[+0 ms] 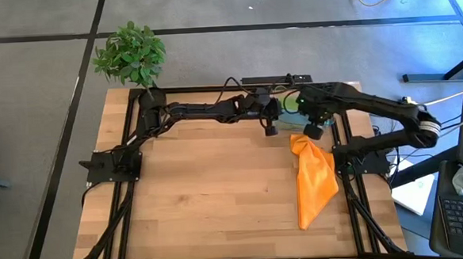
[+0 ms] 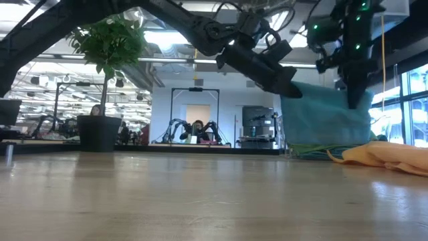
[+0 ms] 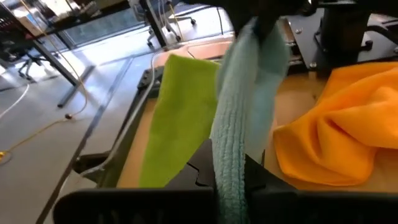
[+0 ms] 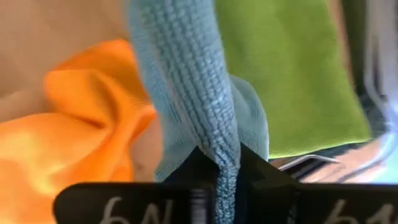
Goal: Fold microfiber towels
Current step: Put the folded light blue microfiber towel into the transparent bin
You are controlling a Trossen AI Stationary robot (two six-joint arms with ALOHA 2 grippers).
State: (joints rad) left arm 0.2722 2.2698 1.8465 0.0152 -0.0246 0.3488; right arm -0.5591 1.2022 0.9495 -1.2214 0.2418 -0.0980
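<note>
The pale wooden slatted table [image 1: 211, 194] is mostly bare in the middle, which is presumably where a towel gets spread and folded. The crumpled orange microfiber towel [image 1: 312, 181] lies in a long heap along the table's right side, near the right arm's base, apparently waiting its turn. At the far right corner a flat lime green microfiber towel [image 3: 177, 118] rests partly over the table frame, beside the orange one. Between the two arms hangs the teal ribbed microfiber towel [image 2: 321, 117], raised clear of the table so that it drapes like a sheet, probably to be laid on the green towel. The left gripper [image 3: 231, 186] is pressed together on one edge of the teal towel, and the right gripper [image 4: 227, 180] pinches another edge, so the cloth is held stretched at two points.
</note>
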